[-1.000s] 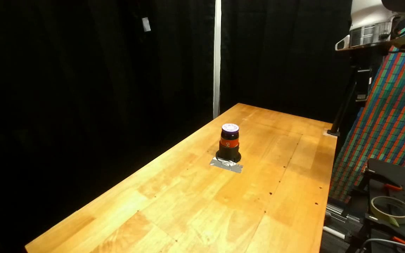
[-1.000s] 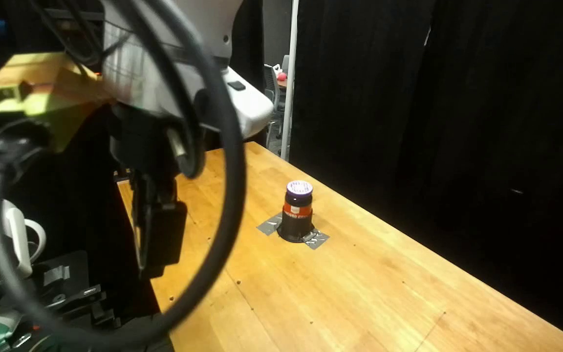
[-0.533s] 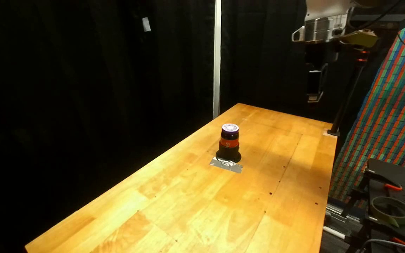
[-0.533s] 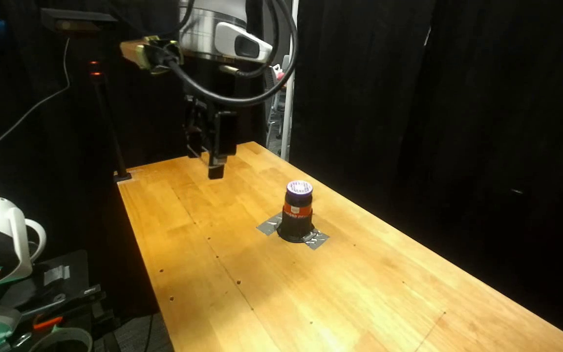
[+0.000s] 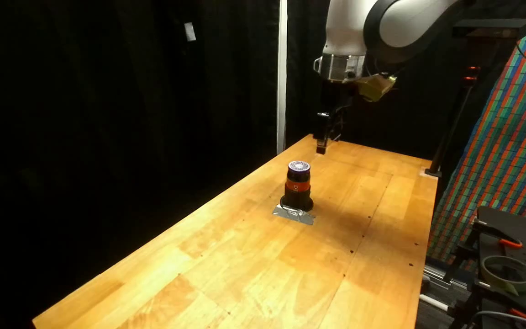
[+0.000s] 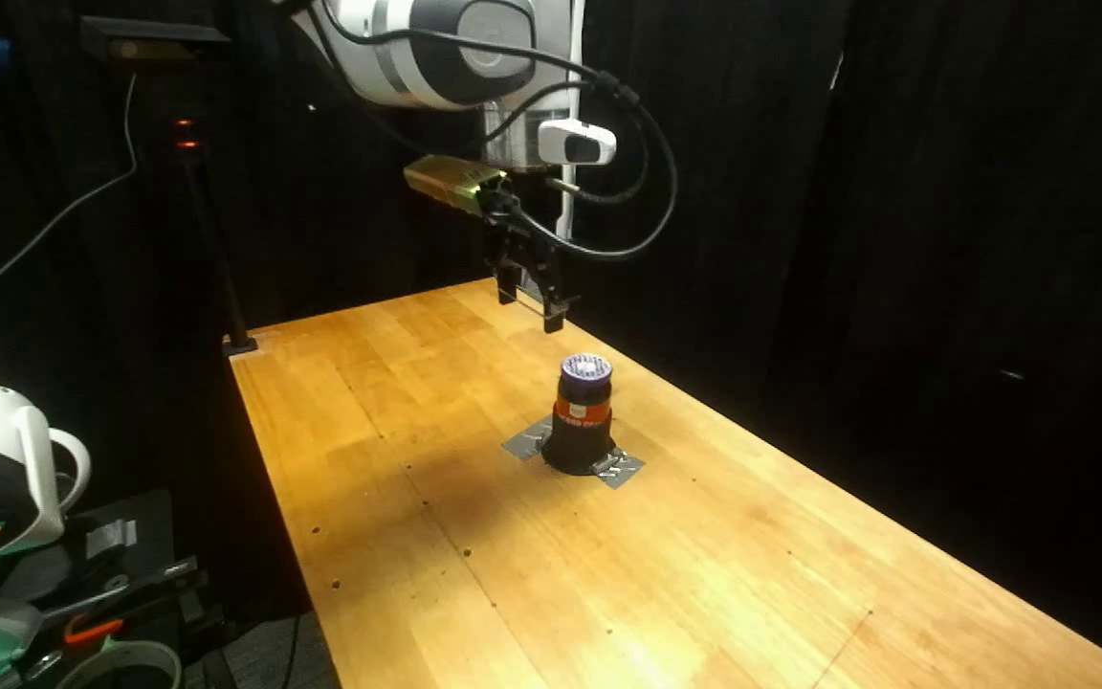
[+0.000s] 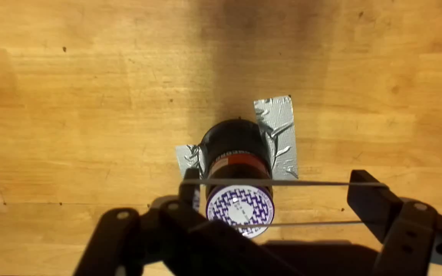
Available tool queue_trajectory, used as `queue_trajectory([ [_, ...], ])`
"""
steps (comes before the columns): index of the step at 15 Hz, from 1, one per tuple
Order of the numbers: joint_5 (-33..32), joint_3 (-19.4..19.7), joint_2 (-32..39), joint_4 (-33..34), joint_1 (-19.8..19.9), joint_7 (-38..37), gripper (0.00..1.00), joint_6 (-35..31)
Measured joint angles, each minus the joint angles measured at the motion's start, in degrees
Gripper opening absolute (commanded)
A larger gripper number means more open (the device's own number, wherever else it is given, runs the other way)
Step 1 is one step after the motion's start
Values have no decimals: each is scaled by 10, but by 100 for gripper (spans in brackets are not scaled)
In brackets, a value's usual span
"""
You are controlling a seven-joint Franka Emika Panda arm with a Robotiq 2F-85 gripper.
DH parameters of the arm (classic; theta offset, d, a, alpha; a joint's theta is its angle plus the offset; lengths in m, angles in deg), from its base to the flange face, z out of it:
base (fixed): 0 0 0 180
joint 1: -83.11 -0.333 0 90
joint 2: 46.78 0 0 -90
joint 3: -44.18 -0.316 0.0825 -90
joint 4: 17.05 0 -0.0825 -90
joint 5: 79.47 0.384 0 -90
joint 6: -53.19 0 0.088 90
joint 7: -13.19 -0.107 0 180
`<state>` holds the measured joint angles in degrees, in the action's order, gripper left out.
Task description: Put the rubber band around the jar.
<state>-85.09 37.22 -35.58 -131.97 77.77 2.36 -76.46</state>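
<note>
Two fingers (image 7: 372,205) of your gripper (image 6: 530,308) stood spread above the wooden table (image 6: 704,545), the rubber band (image 7: 309,183) stretched between them in two strands. Lower down, apart from the gripper in both exterior views, your jar (image 6: 584,411) stood upright in a black holder (image 6: 577,448) fixed down with silver tape (image 7: 284,136), its purple-and-white lid (image 7: 240,211) facing up.

Black curtains (image 5: 107,137) and a colourful sheet (image 5: 505,173) flank a wooden table (image 5: 244,260).
</note>
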Motion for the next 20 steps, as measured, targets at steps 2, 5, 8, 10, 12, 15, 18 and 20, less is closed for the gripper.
queue_trajectory([
  [2,-8,7,46,35,-3,-9,100,-28],
  [5,-8,23,102,83,-9,-17,100,-48],
  [8,-9,43,144,124,-19,-24,100,-56],
  [10,-9,52,168,146,-24,-29,100,-57],
  [12,-9,59,190,166,-29,-36,100,-62],
  [15,-9,63,216,189,-33,-44,100,-67],
  [18,-6,63,234,203,-34,-45,100,-61],
  [20,0,63,242,208,-34,-45,100,-51],
])
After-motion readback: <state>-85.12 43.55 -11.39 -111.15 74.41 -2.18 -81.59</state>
